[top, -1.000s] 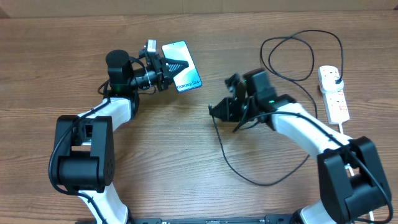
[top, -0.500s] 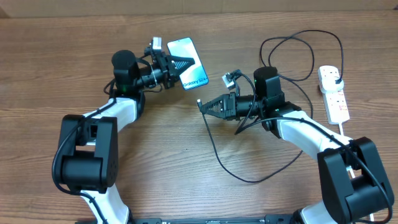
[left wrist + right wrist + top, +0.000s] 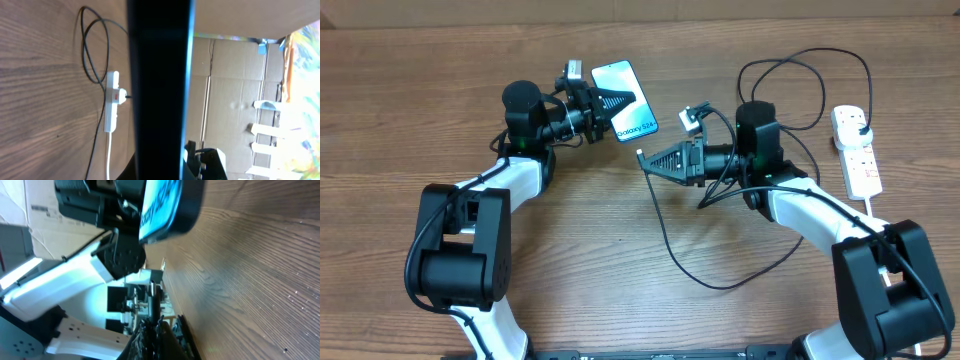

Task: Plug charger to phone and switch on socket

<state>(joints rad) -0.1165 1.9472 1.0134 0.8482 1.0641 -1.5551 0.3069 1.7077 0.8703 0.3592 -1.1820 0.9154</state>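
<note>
Near the worktop's (image 3: pixel 400 110) far edge, the phone (image 3: pixel 638 121) is being pinched by the left pincer (image 3: pixel 623 99), screen showing. Just beside it, not touching, the right pincer (image 3: pixel 643 158) is pinching the charger (image 3: pixel 720 287) at its tip, which is pointing toward the phone. Its cable is looping rightward to the socket (image 3: pixel 857 160), where its plug is sitting.

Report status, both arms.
Left gripper shut on phone. Right gripper shut on charger tip, short of phone. Not plugged. Gap clear. Socket untouched.
</note>
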